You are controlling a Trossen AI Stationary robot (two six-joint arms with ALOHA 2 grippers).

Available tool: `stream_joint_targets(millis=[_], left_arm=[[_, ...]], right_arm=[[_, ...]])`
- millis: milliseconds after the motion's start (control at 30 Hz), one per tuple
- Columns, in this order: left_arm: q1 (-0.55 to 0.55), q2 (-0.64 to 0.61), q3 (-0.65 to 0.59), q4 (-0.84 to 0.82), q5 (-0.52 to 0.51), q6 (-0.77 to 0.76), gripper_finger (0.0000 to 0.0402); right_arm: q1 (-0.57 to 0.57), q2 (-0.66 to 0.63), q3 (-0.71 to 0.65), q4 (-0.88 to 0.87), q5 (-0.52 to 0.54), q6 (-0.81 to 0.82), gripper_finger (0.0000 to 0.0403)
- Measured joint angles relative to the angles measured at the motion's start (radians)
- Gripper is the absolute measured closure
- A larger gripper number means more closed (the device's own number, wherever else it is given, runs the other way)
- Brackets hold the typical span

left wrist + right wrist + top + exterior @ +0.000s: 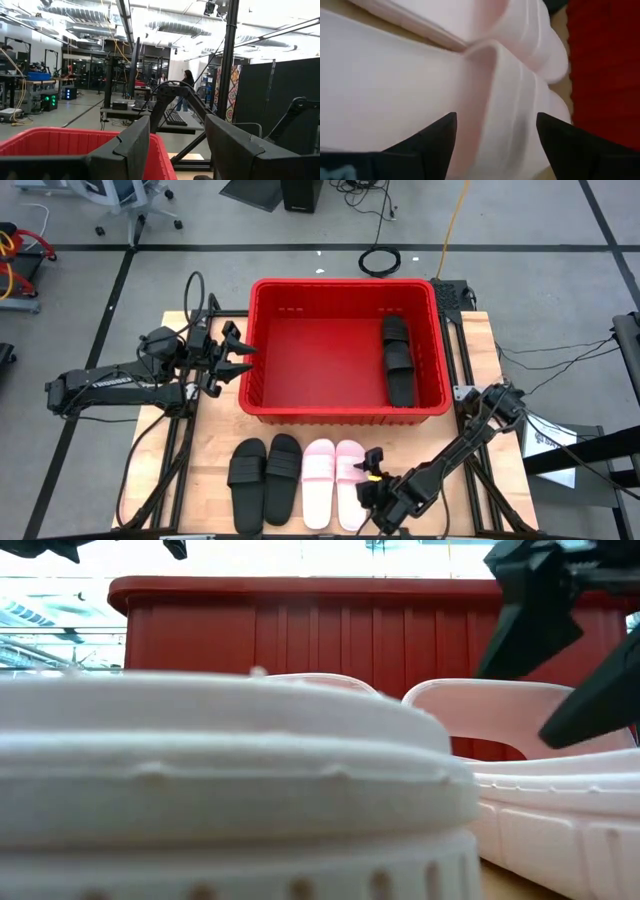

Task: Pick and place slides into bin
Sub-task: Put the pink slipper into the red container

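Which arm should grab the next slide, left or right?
Right. The right gripper hangs open directly over the outer pink slide, strap between its fingers in the wrist view. The left gripper waits open by the bin, away from the slides.

One slide lies in bin (345, 412), right side; four slides (300, 480) in a row before it on table (215, 435).

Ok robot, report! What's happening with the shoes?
Right gripper open over right pink slide. Left gripper open, waiting beside bin. Nothing blocking.
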Motion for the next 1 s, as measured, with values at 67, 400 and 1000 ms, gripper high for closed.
stream_joint_targets(millis=[67,400,1000], left_arm=[[0.0,0.0,0.0,0.0,0.0,0.0,0.0204],[0.0,0.0,0.0,0.0,0.0,0.0,0.0204],[0.0,0.0,0.0,0.0,0.0,0.0,0.0204]], right_arm=[[-0.013,0.003,0.0,-0.034,0.001,0.032,0.0147],[-0.046,0.007,0.0,-0.069,0.0,0.089,0.0199],[-0.047,0.005,0.0,-0.054,-0.014,0.08,0.0393]])
